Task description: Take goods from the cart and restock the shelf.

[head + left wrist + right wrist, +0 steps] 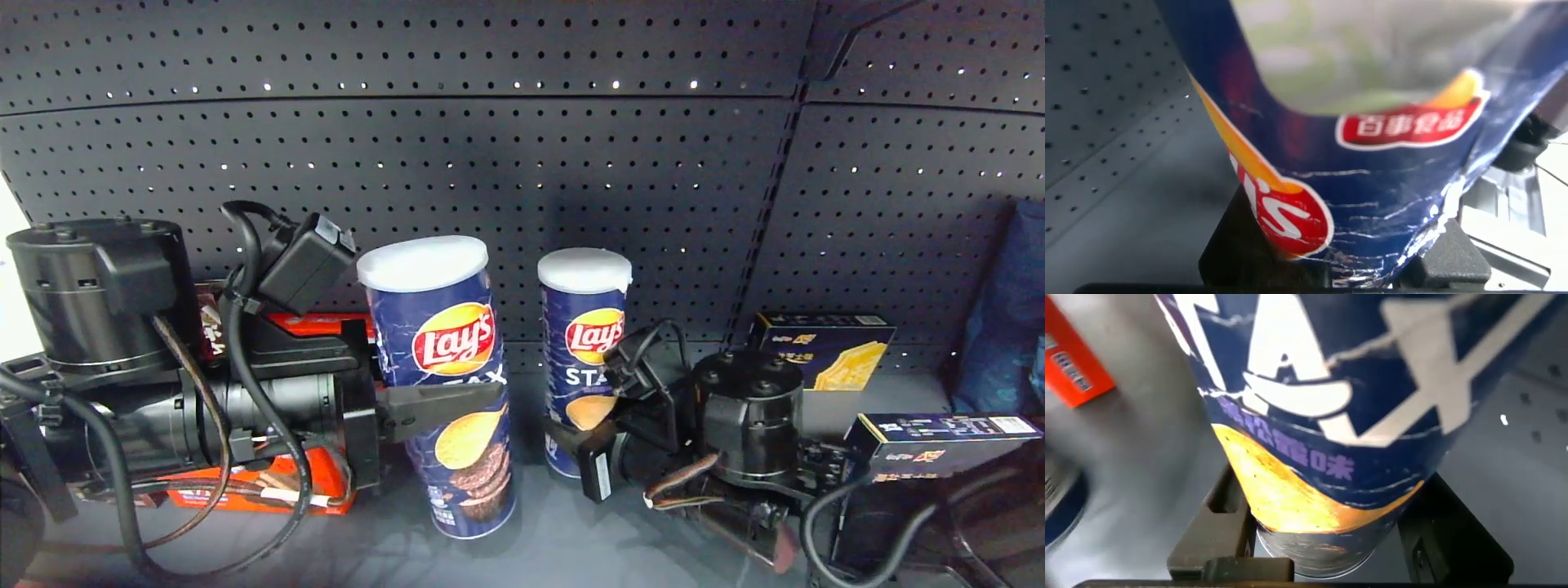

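Observation:
Two tall blue chip cans with white lids are on the grey shelf (555, 547). The nearer can (445, 343) leans slightly, and my left gripper (445, 404) is shut on its middle, one dark finger crossing the label. In the left wrist view that can (1372, 163) sits between the gripper (1343, 253) fingers. The farther can (584, 327) stands upright near the pegboard. My right gripper (581, 445) is shut on its lower part. In the right wrist view this can (1323, 433) sits between the two dark fingers (1221, 510) of the gripper (1331, 531).
An orange box (286, 490) lies under my left arm, with a red one (318, 322) behind it. A blue and yellow box (824, 347) lies at the back right, another (939, 445) nearer, and a blue bag (1008, 318) at the far right. The pegboard wall (522, 163) closes the back.

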### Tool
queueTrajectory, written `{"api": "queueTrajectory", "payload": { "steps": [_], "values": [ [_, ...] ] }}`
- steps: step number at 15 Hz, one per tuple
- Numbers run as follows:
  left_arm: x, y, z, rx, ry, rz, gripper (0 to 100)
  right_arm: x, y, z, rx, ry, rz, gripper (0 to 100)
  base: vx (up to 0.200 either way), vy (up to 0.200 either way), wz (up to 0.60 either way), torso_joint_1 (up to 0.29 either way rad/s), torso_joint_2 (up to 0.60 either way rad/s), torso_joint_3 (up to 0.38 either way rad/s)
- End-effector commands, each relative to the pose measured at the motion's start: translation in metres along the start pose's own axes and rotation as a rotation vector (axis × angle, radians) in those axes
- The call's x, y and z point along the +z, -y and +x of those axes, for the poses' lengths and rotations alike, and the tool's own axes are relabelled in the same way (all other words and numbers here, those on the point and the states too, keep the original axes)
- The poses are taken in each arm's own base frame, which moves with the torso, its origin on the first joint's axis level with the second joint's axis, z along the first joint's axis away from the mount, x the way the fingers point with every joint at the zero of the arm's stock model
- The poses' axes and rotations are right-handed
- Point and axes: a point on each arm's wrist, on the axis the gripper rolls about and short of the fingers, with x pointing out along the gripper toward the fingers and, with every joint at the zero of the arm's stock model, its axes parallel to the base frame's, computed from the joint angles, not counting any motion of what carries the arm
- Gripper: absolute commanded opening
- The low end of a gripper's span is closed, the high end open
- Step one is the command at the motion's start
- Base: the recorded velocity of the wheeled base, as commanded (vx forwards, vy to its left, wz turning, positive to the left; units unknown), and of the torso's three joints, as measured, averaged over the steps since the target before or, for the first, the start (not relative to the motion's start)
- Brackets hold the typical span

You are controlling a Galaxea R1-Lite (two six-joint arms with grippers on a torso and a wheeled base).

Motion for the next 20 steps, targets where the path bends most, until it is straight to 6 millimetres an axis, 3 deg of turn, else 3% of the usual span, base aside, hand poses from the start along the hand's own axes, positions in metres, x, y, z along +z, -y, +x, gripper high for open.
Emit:
{"api": "queueTrajectory", "payload": {
  "steps": [1, 4, 9, 20],
  "values": [
    [0.006, -0.002, 0.002, 0.015, 0.015, -0.008, 0, 0.004, -0.008, -0.016, 0.01, 0.013, 0.016, 0, 0.0, 0.0, 0.0, 0.0, 0.0, 0.0],
    [0.015, -0.003, 0.003, 0.053, 0.04, -0.004, 0, -0.008, -0.01, -0.025, -0.003, 0.035, 0.017, 0, 0.0, 0.0, 0.0, 0.0, 0.0, 0.0],
    [0.013, -0.004, 0.004, 0.068, 0.033, -0.01, 0, -0.037, -0.015, -0.044, 0.002, 0.014, 0.008, 0, 0.0, 0.0, 0.0, 0.0, 0.0, 0.0],
    [0.008, -0.006, 0.005, 0.07, 0.018, -0.021, 0, -0.052, -0.036, -0.04, 0.018, -0.034, 0.028, 0, 0.0, 0.0, 0.0, 0.0, 0.0, 0.0]
  ]
}}
